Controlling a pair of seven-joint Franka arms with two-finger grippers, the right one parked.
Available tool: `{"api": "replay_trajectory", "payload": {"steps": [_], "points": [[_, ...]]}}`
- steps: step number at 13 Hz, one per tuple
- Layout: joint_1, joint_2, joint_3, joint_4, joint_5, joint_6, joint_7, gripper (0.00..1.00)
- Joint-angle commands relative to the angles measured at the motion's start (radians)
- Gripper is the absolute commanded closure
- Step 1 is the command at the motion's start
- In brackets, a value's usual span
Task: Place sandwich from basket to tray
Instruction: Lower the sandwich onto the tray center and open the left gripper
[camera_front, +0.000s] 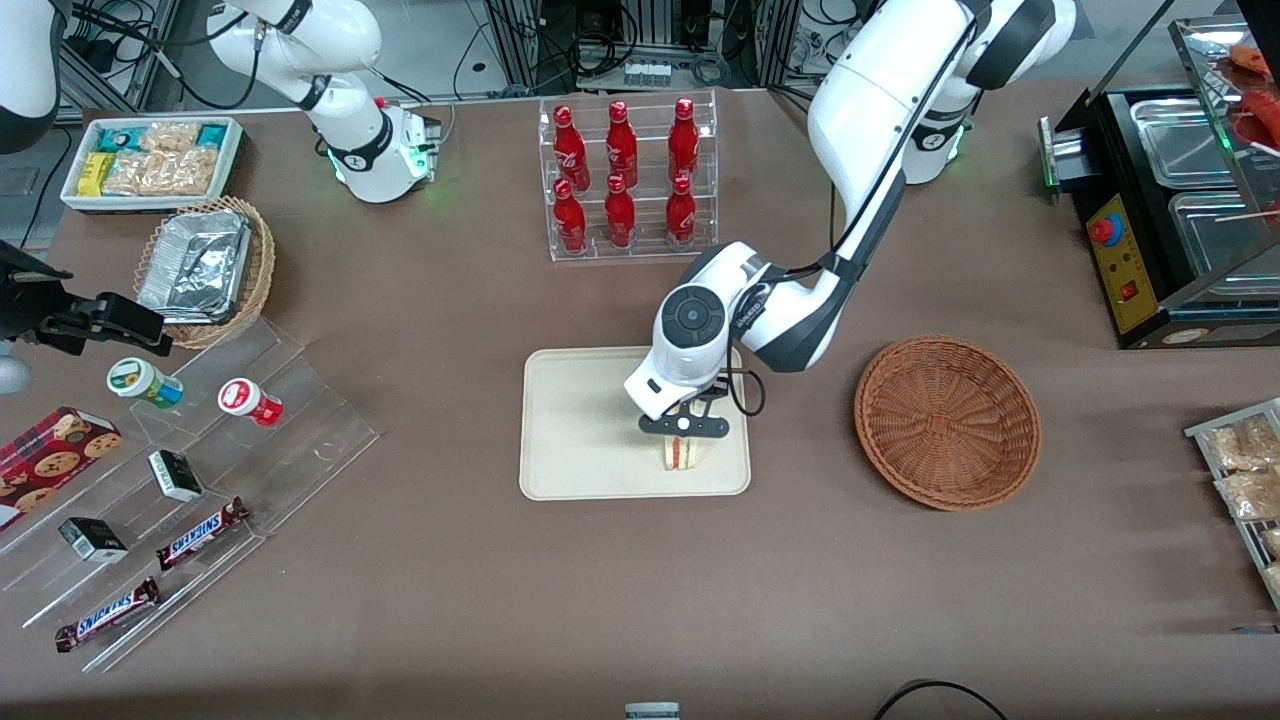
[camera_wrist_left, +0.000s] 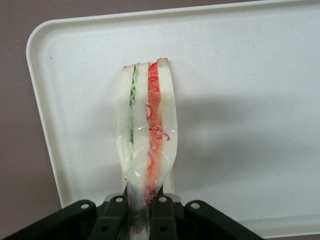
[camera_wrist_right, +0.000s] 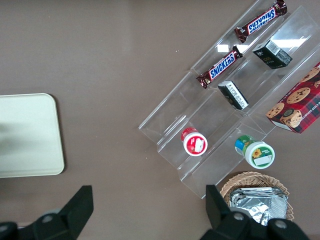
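Note:
The sandwich (camera_front: 683, 453) is a wrapped wedge of pale bread with red and green filling; it stands on edge on the cream-white tray (camera_front: 570, 430), near the tray's rim nearest the front camera. My left gripper (camera_front: 684, 432) is directly above it, shut on the sandwich's upper end. In the left wrist view the sandwich (camera_wrist_left: 146, 135) is pinched between the fingers (camera_wrist_left: 164, 215) of the gripper (camera_wrist_left: 142, 220), with the tray (camera_wrist_left: 240, 90) beneath it. The reddish-brown basket (camera_front: 947, 420) sits empty beside the tray, toward the working arm's end.
A clear rack of red bottles (camera_front: 625, 180) stands farther from the front camera than the tray. A foil-lined tan basket (camera_front: 205, 268), a bin of snack packets (camera_front: 150, 160) and an acrylic stand with snacks (camera_front: 170, 500) lie toward the parked arm's end. A black warmer (camera_front: 1170, 200) stands toward the working arm's end.

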Motion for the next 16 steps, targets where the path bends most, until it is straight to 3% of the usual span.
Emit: {"api": "replay_trajectory", "payload": {"steps": [1,2,12,16], "points": [[-0.008,0.019,0.003,0.033,-0.007,0.000,-0.019,0.20],[-0.008,0.019,0.003,0.033,-0.007,0.000,-0.034,0.00],[0.000,0.001,0.017,0.105,0.016,-0.015,-0.069,0.00],[0.127,-0.076,0.015,0.107,0.010,-0.070,-0.030,0.00]]}}
